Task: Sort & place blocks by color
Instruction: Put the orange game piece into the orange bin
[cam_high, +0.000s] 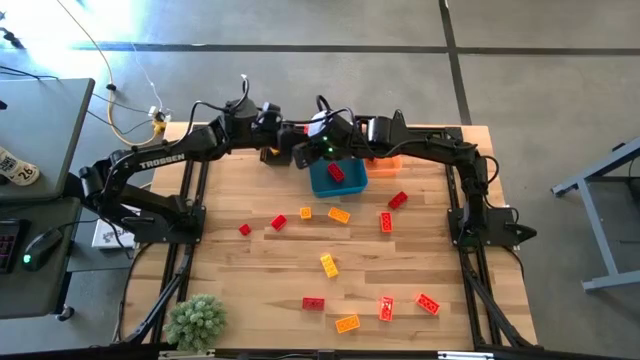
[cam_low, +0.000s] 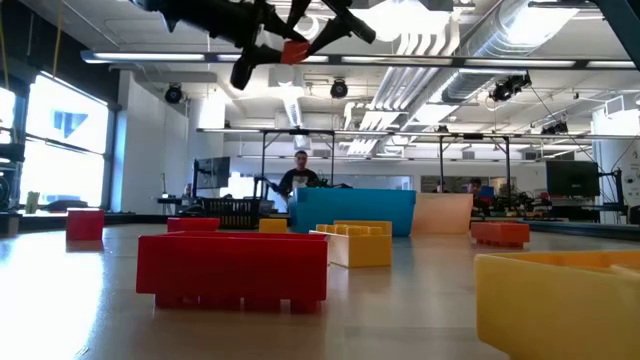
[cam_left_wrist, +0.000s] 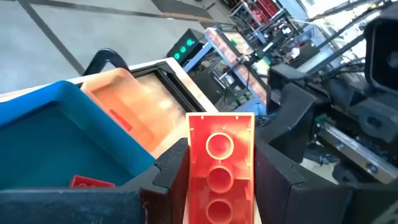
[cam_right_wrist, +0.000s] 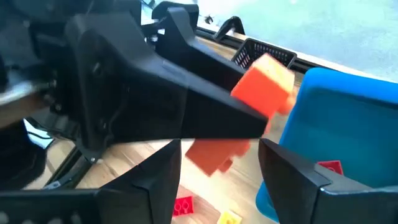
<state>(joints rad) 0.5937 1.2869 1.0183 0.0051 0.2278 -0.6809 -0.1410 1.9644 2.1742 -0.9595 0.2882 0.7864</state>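
Both grippers are raised over the table's far middle, close together beside the blue bin (cam_high: 338, 180), which holds one red block (cam_high: 336, 172). My left gripper (cam_left_wrist: 221, 168) is shut on a red block (cam_left_wrist: 221, 158) whose hollow underside faces the camera. My right gripper (cam_right_wrist: 217, 146) is part open and holds nothing. The left gripper's block (cam_right_wrist: 264, 87) also shows in the right wrist view. An orange bin (cam_high: 388, 160) stands to the right of the blue one. Several red, orange and yellow blocks (cam_high: 329, 265) lie flat on the wooden table. My left gripper pinches the red block by its two long sides (cam_left_wrist: 191, 163) between its two fingers. The block's far end sticks out beyond the fingertips, and it is lifted clear above the bins. My right gripper has its two fingertips apart, not gripping the red block. The block is high above the table and blurred in the right wrist view.
A black basket (cam_right_wrist: 264, 53) sits by the blue bin at the far edge. A small green plant (cam_high: 195, 320) stands at the table's near left corner. Loose blocks are scattered over the middle and near right. A person (cam_low: 300, 172) stands in the room beyond the table.
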